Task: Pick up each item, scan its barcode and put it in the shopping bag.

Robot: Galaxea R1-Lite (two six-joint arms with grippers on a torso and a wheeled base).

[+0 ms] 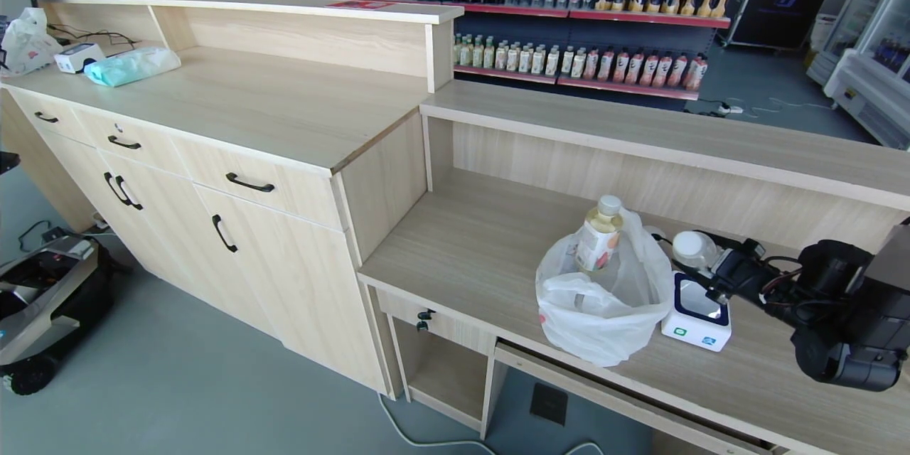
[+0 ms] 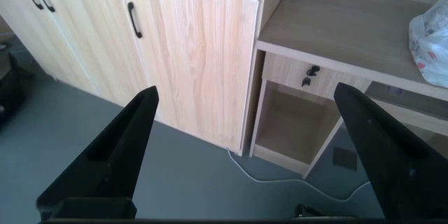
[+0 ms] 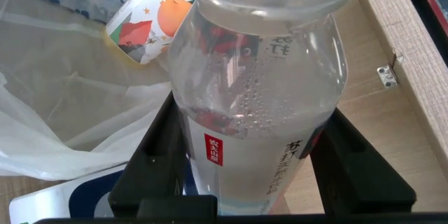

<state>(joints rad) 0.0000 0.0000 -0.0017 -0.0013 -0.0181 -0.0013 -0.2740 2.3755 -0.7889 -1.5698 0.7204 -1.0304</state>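
Note:
My right gripper [image 1: 705, 266] is shut on a clear water bottle [image 1: 693, 249] with a white cap, held tilted just above the white barcode scanner [image 1: 697, 313] on the low desk. In the right wrist view the bottle [image 3: 259, 91] sits between both fingers [image 3: 150, 161], with a corner of the scanner [image 3: 42, 206] below it. Just left of the scanner, the white plastic shopping bag [image 1: 604, 306] holds an upright juice bottle [image 1: 598, 236], whose label [image 3: 147, 21] shows beside the bag's folds [image 3: 63, 105]. My left gripper [image 2: 245, 182] hangs open over the grey floor in front of the cabinet doors [image 2: 189, 49].
The low desk [image 1: 483, 242] has bare room left of the bag, and a raised ledge [image 1: 640, 128] runs behind it. The taller counter [image 1: 234, 99] carries a tissue pack [image 1: 131, 65], a small device [image 1: 78, 55] and a bag [image 1: 25, 39]. Drink shelves [image 1: 576, 7] stand behind.

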